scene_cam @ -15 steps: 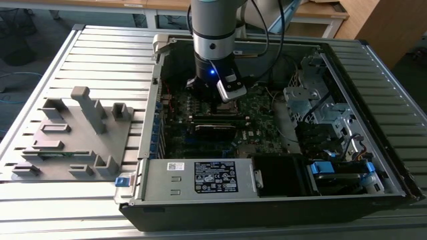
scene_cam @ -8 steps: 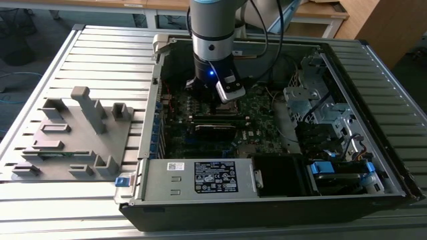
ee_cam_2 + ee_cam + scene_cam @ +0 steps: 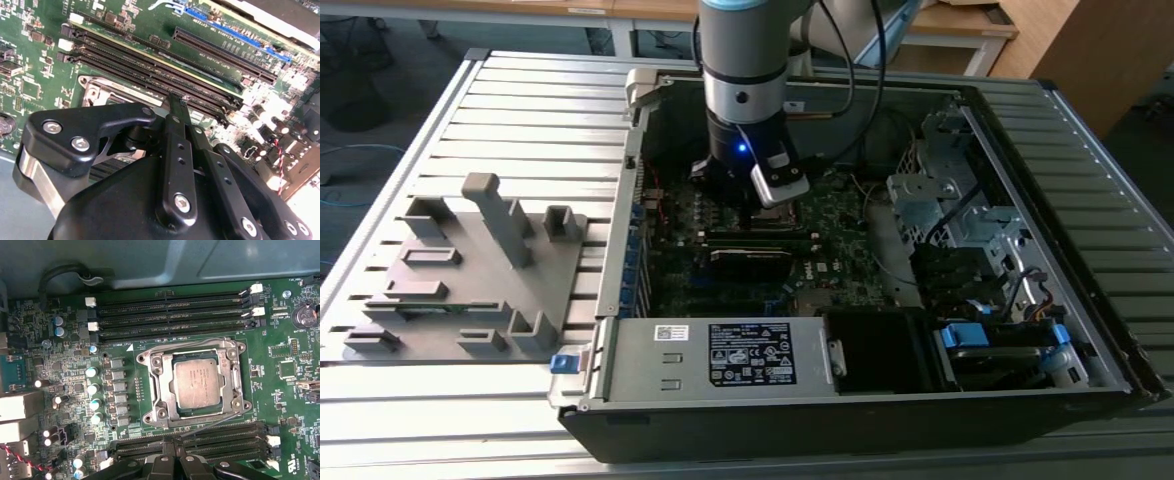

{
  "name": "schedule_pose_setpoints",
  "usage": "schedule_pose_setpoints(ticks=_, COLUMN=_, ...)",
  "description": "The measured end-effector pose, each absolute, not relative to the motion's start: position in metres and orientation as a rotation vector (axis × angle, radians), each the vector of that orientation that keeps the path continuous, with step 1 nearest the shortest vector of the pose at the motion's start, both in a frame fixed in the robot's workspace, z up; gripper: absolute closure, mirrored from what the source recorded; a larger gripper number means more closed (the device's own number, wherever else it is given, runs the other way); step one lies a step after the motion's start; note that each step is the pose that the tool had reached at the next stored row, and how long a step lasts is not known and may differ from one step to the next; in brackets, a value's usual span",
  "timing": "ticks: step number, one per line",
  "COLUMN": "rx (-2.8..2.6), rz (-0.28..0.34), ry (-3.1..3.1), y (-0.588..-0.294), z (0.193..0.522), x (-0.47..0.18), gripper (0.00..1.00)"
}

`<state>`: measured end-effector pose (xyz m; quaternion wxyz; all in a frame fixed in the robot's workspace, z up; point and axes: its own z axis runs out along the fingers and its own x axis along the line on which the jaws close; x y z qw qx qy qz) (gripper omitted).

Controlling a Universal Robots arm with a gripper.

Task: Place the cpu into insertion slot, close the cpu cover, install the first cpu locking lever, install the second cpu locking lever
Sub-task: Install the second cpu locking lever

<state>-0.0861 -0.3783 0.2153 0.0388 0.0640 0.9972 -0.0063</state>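
Beside the pincer (image 3: pixel 172 460), the cpu (image 3: pixel 196 384) sits framed by the cpu cover (image 3: pixel 227 385).

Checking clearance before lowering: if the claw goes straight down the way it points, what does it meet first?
Probably the black memory slots beside the CPU socket; in the second wrist view the claw hangs just above them, though depth is unclear.

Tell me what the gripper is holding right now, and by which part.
Nothing visible: the gripper is closed and empty above the board; the cpu sits in its socket.

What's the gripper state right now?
Gripper: fingers shut together, holding nothing visible, hovering over the motherboard beside the cpu, which sits in its socket.
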Motion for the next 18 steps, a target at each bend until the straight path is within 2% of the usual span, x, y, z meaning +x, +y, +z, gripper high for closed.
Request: schedule_pose_setpoints(ticks=18, rx=0.198, rz=0.006, ry=3.059, y=-0.3781, z=0.2082, x=-0.0863, gripper=0.9)
